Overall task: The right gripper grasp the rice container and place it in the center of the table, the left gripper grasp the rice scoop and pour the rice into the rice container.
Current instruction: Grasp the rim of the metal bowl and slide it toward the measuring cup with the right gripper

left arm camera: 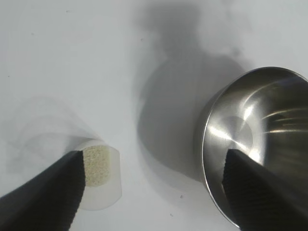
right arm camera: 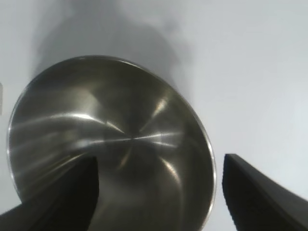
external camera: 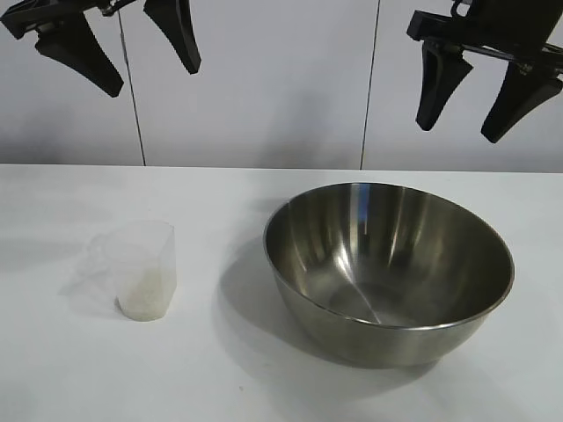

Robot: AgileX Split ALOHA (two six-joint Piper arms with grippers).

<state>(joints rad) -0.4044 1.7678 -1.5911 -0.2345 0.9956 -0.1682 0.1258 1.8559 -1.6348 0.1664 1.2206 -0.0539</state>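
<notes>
Overhead, the left pincer (external camera: pixel 132 57) and right pincer (external camera: pixel 471 110) hang spread, holding nothing. Below, on the counter (external camera: pixel 220 378), the rice scoop (external camera: pixel 145 268) with rice (left arm camera: pixel 98 166) stands left of the rice container (external camera: pixel 387 272), apart.

My left fingers (external camera: pixel 106 54) are plain black, and so are my right fingers (external camera: pixel 479 92); seen close from my wrists, their inner faces carry a fine ribbed texture. The tabletop (external camera: pixel 220 387) is flat white, greyed only where shadows fall. The rice container (external camera: pixel 389 268) is shiny silver steel with bright streaks and darker grey bands inside. The rice scoop (external camera: pixel 141 268) is clear and colourless, and the rice (left arm camera: pixel 96 166) in it is off-white and speckled. The wall (external camera: pixel 264 79) behind is pale grey-white with thin dark seams.
</notes>
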